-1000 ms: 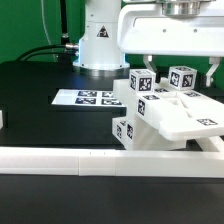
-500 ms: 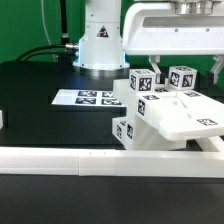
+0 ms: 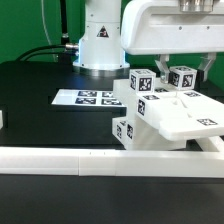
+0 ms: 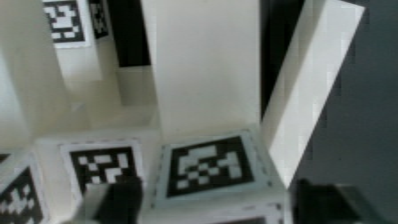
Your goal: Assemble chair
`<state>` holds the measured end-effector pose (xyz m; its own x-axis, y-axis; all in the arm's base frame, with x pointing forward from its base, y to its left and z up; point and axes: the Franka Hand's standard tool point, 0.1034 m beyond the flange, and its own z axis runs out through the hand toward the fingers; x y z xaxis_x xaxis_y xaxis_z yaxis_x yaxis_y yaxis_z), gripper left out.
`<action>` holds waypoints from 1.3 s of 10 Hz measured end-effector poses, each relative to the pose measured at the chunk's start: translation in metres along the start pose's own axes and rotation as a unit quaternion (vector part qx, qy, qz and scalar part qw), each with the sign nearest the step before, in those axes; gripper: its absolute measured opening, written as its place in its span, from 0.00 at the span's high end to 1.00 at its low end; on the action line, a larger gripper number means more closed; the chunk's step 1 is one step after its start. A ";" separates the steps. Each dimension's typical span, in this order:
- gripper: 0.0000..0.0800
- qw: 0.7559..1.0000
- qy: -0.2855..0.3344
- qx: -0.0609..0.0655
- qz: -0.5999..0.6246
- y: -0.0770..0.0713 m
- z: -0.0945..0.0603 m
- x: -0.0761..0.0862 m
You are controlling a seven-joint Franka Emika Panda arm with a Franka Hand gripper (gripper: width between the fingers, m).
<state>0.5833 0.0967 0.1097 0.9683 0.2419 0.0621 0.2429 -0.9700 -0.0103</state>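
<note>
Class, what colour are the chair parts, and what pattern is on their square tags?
The chair is matte white; its tags are black-and-white squares, clearest in the wrist view.

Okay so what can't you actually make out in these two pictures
- Gripper, exterior view: cut off by the top edge, jaws partly behind the chair's tagged posts; grip unclear.
- Wrist view: blurred; the dark fingertips barely enter the frame, so contact with the tagged post is uncertain.
- Marker board, exterior view: its right end is hidden behind the chair.
- Tag patterns, exterior view: too small to read.
</note>
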 end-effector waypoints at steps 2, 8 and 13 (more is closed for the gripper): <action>0.67 1.000 0.000 0.000 0.000 -0.001 0.001 0.000; 0.67 0.990 0.006 0.002 0.139 -0.002 0.001 0.001; 0.66 0.931 0.033 0.018 0.364 -0.007 0.001 0.005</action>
<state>0.5866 0.1052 0.1089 0.8720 -0.4817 0.0870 -0.4726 -0.8748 -0.1070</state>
